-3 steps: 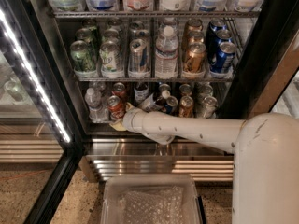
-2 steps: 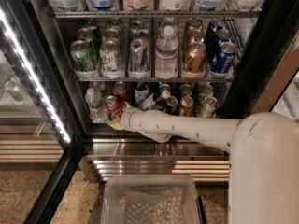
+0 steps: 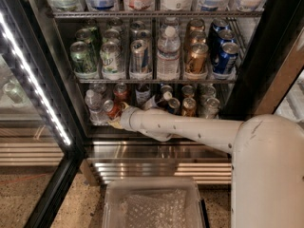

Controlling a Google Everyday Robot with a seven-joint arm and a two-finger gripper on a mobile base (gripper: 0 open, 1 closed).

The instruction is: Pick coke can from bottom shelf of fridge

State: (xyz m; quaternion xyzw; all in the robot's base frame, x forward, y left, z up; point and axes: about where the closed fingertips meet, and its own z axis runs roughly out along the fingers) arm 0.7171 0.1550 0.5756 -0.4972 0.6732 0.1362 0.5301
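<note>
The fridge (image 3: 266, 51) stands open, and my arm reaches into its bottom shelf (image 3: 95, 125) from the right. My gripper (image 3: 115, 118) is at the left part of that shelf, right against the coke can (image 3: 110, 109), a small red can with a silver top that leans to the left. The gripper looks shut on the can, with most of it hidden behind the white wrist. A second red can (image 3: 120, 92) stands behind it.
A small water bottle (image 3: 92, 106) stands just left of the coke can. Dark bottles and a copper can (image 3: 188, 107) stand to the right. The middle rack (image 3: 156, 80) hangs close above. A clear bin (image 3: 152, 205) sits on the floor below. The LED strip (image 3: 33, 82) runs down the left.
My gripper has moved a little to the left along the bottom shelf. The coke can has shifted with it and now leans to the left.
</note>
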